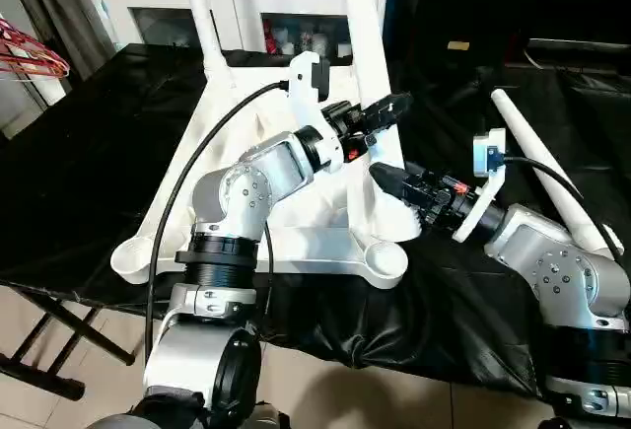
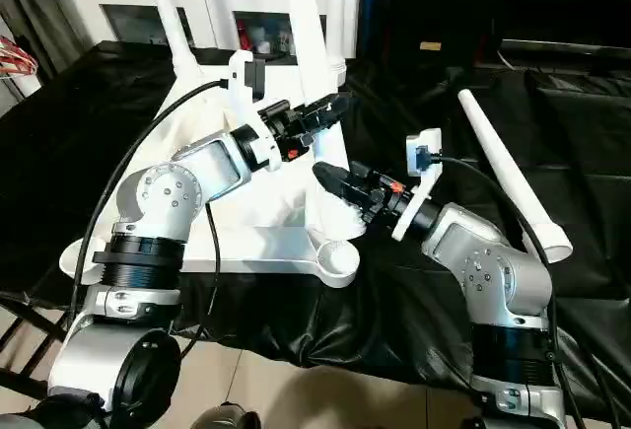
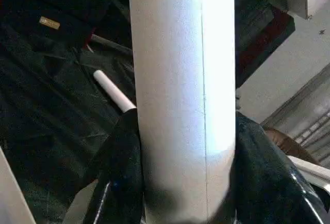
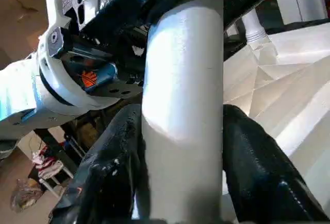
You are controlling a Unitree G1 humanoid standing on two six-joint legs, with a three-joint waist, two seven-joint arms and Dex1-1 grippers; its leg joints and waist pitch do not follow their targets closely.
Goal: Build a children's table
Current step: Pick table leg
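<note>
The children's table top (image 1: 296, 244) lies upside down on a black cloth. Just above its near right corner socket a white leg (image 1: 367, 44) is held upright. My left gripper (image 1: 394, 108) is shut on this leg partway up; in the left wrist view the black fingers (image 3: 116, 172) press both sides of the leg (image 3: 180, 80). My right gripper (image 1: 383, 178) is shut on the same leg just below, close to the socket, with its fingers (image 4: 113, 172) hugging the leg (image 4: 183, 105). Another leg (image 1: 202, 15) stands at the far left corner. A loose leg (image 1: 547, 168) lies on the cloth to the right.
A white cabinet with glass doors (image 1: 158, 0) stands behind the table. A red wire object (image 1: 30, 59) pokes in at the left edge. The black cloth (image 1: 89, 153) hangs over the front edge above a tiled floor, and the near left corner socket (image 1: 133, 256) holds nothing.
</note>
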